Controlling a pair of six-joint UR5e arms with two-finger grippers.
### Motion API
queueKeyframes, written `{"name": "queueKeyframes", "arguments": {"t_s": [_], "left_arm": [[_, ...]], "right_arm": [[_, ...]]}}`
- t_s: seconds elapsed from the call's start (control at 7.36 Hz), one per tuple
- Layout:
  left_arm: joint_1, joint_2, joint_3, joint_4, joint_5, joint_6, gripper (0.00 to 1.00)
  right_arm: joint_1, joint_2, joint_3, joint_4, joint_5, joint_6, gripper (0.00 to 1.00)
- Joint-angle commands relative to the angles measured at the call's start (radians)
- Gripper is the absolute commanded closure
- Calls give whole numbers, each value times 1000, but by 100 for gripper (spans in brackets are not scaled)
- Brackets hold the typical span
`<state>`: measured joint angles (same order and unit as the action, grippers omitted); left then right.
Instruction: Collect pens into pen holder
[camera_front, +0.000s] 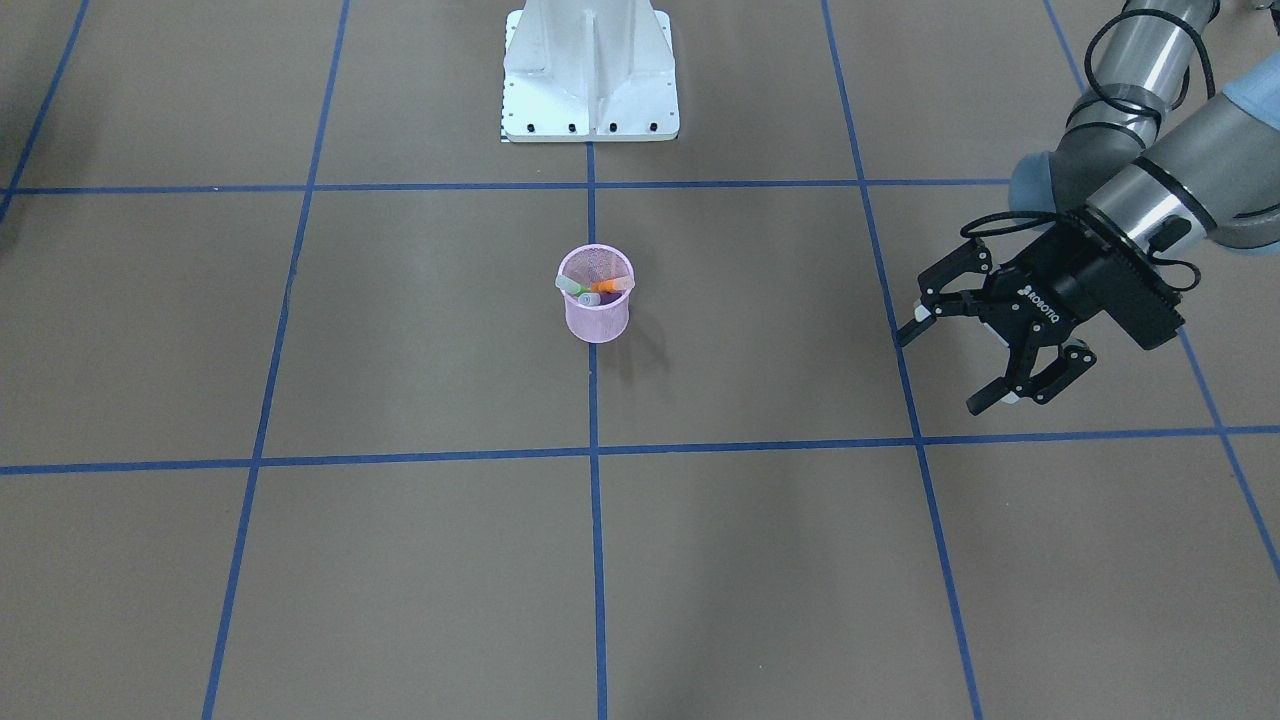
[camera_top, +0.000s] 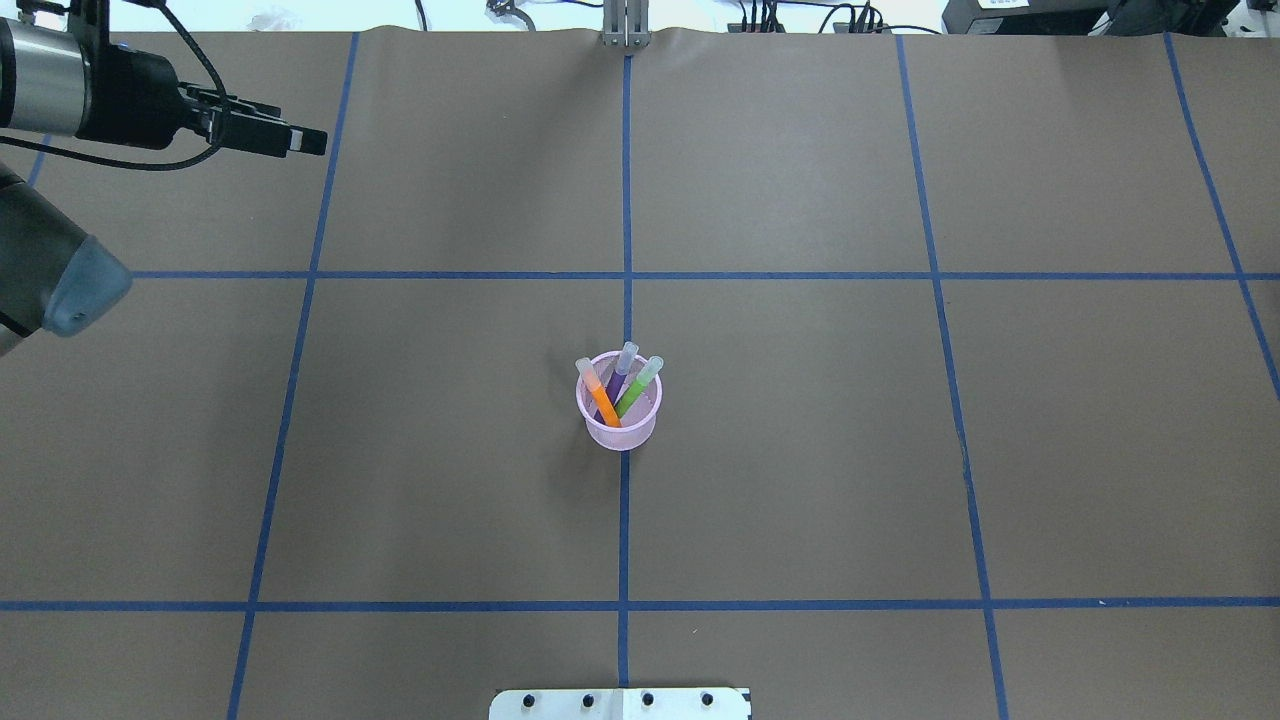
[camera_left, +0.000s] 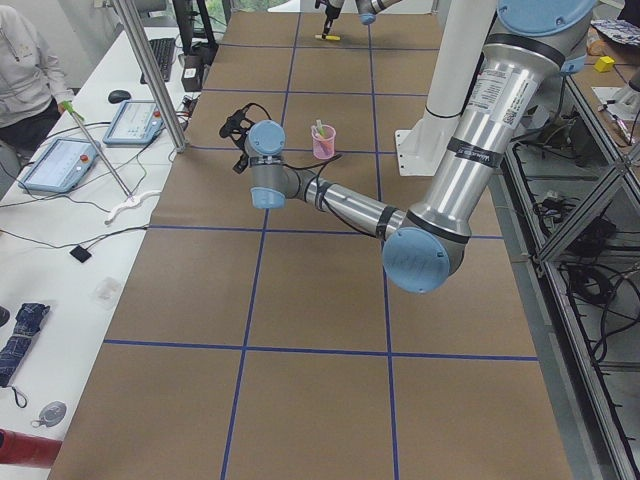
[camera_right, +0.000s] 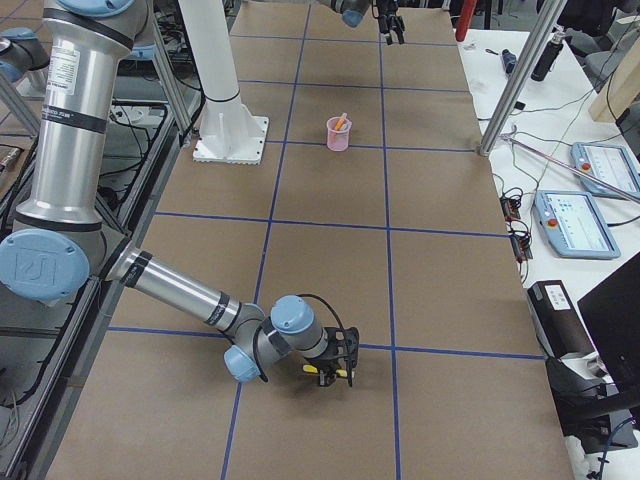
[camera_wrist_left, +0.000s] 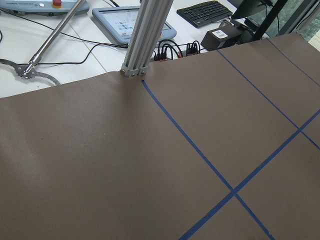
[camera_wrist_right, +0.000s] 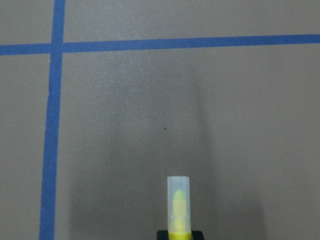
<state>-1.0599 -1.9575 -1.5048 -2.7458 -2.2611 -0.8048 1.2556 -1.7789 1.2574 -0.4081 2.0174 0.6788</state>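
The right fingers (camera_wrist_right: 162, 235) are pinching the yellow pen (camera_wrist_right: 178, 200) near the surface's right edge. It is likely handling light, stiff and slick, so mid-barrel suits. The left fingers (camera_front: 910, 332) are gaping wide. The pen holder (camera_top: 620, 428) is standing mid-surface.

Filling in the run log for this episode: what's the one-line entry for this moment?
pen holder: orange pen, purple pen, green pen inside | right gripper: holds yellow pen | left gripper: open, empty

Bright even light, soft shadows
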Motion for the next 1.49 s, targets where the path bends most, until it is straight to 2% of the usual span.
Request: {"name": "queueKeyframes", "arguments": {"t_s": [0.0, 0.27, 0.54, 0.82, 0.95, 1.36], "left_arm": [[3, 2, 2, 0, 2, -1, 1], [6, 2, 6, 2, 3, -1, 1], [8, -1, 9, 5, 5, -1, 1], [12, -3, 15, 8, 5, -1, 1], [14, -1, 17, 12, 3, -2, 1], [2, -1, 12, 92, 0, -1, 1]], "right_arm": [[1, 7, 156, 6, -73, 13, 100], [1, 7, 336, 6, -136, 16, 100], [-1, 24, 488, 26, -141, 16, 100], [-42, 100, 510, 106, -143, 18, 100], [-63, 139, 522, 109, -146, 104, 100], [-174, 190, 551, 109, -257, 157, 100]]}}
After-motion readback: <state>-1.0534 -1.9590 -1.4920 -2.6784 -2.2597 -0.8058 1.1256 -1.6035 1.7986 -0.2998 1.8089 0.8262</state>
